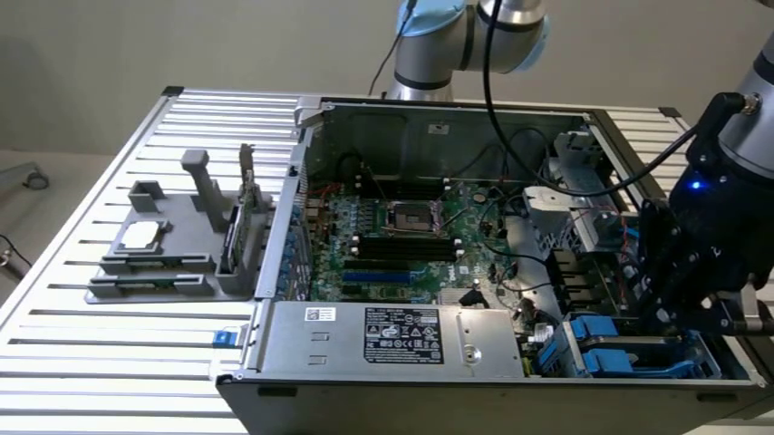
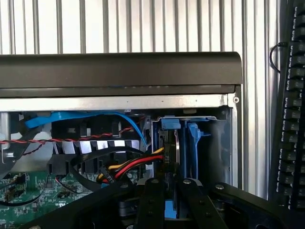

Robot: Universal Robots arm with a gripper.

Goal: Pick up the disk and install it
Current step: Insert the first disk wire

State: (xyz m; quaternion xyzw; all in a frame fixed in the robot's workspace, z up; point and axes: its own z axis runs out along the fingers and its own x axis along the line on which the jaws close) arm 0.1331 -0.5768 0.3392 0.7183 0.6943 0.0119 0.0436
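– Disk [image 2: 170,143], the silver-grey metal hard drive w/ blue plastic carrier frame: where's it at?
– On edge in the drive bay at a corner of the open black metal computer case [image 1: 484,399], on the exterior view's right, at the near end. Wrist view sees it edge-on, w/ a bit of blue frame showing at each end.
– Gripper?
– Black two-finger gripper [image 2: 170,186] is right over that bay; in the exterior view it [image 1: 690,317] hangs above the case corner. Fingers [image 2: 153,200] are drawn in narrow, one each side of the disk, pressed on its faces. So it has hold of the disk.
– Seated all the way?
– Can't tell.
– What's next to it?
– A blue plastic cage piece [image 2: 193,138] is just beside it, upright and parallel. On the other side, a red, yellow & black wire bundle [image 2: 138,164] ends in a black plug right against the disk. Can't tell if it's plugged in. A flat blue cable [image 2: 81,117] loops near the case wall.
– Rest of the case?
– Green motherboard [image 1: 400,236] in the middle and a silver power supply box w/ white label [image 1: 400,335] at the near end. The case sits on a slatted aluminium table [image 1: 109,344]. A grey plastic holder [image 1: 169,254] stands well apart on the exterior view's left.
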